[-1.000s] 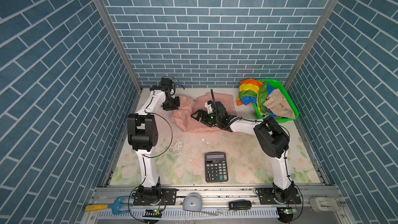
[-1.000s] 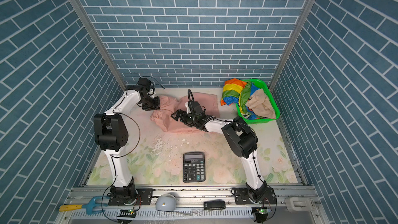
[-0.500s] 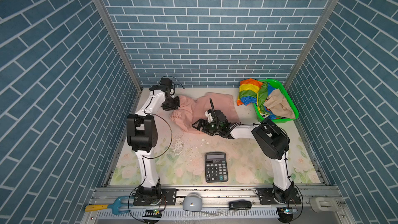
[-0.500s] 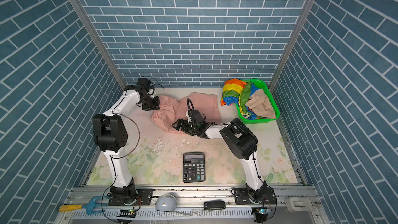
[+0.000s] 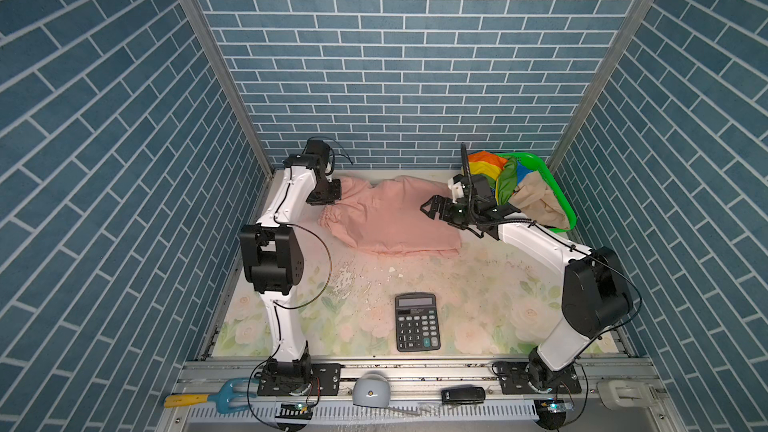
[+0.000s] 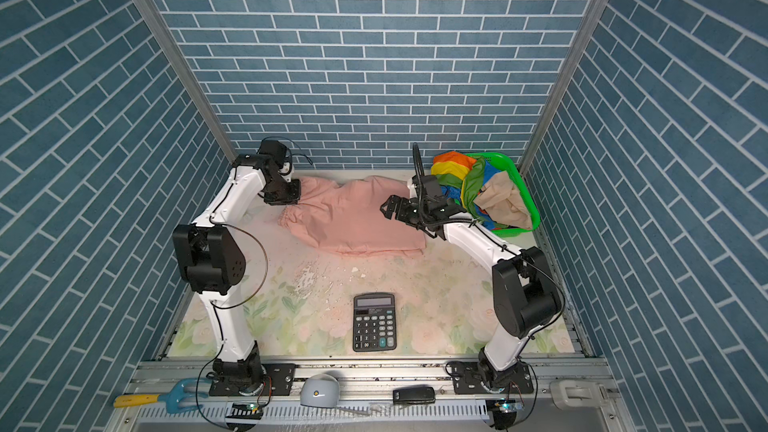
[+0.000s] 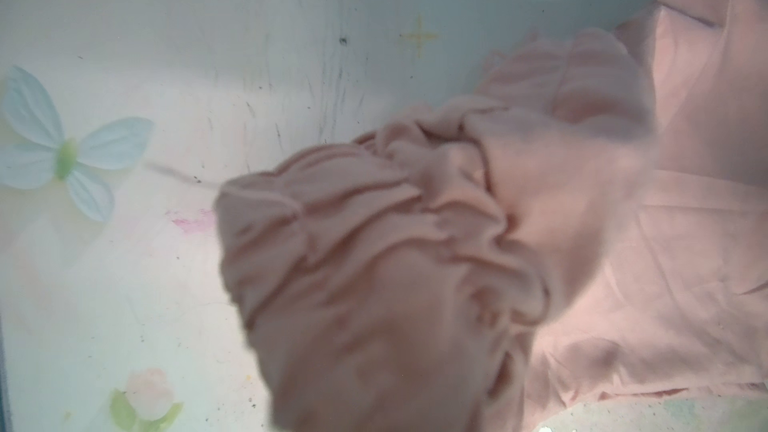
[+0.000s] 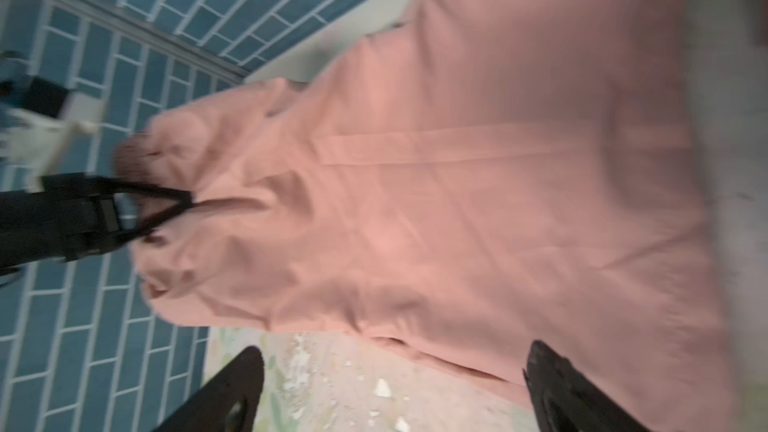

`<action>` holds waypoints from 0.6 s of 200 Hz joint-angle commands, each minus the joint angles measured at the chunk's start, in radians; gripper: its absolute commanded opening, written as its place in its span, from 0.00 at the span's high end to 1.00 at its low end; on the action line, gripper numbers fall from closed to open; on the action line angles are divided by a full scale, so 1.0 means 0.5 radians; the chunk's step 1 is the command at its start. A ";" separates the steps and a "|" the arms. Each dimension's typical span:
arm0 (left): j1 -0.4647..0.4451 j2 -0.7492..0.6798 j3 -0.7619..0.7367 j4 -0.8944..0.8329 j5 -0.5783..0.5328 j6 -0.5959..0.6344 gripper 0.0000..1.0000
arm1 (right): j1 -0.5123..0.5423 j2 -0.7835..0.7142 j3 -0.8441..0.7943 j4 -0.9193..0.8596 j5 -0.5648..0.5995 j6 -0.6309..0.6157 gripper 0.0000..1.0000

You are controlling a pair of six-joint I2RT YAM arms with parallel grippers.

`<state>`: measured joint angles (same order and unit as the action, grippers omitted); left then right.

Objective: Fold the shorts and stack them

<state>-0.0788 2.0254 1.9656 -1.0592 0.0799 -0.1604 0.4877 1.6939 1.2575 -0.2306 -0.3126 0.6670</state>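
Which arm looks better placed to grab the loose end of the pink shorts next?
Right, probably: the right gripper is open and empty over the free end of the pink shorts, while the left gripper is shut on their waistband.

Far centre: spread shorts (image 5: 390, 218) on the table (image 5: 490, 284).
Far right: basket (image 5: 562, 197), heaped shorts (image 5: 536, 201) inside.
Near centre: calculator (image 5: 417, 322), before the spread shorts.

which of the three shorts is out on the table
The plain pale pink cloth shorts, spread on the table; the rainbow-striped shorts and beige shorts sit in the green plastic basket.
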 commanded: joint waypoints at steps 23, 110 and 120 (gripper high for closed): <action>0.000 0.169 0.278 -0.340 -0.105 0.065 1.00 | -0.078 0.231 0.159 -0.511 0.175 -0.423 0.02; -0.072 0.300 0.473 -0.328 0.177 -0.238 1.00 | -0.052 0.592 0.336 -0.410 0.296 -0.395 0.19; -0.078 0.310 0.480 -0.300 0.266 -0.297 1.00 | -0.044 0.619 0.350 -0.412 0.326 -0.398 0.21</action>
<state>-0.1074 2.1498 2.1796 -1.2201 0.0902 -0.2169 0.4538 1.9682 1.4010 -0.4309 -0.1978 0.4889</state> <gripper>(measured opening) 0.111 0.813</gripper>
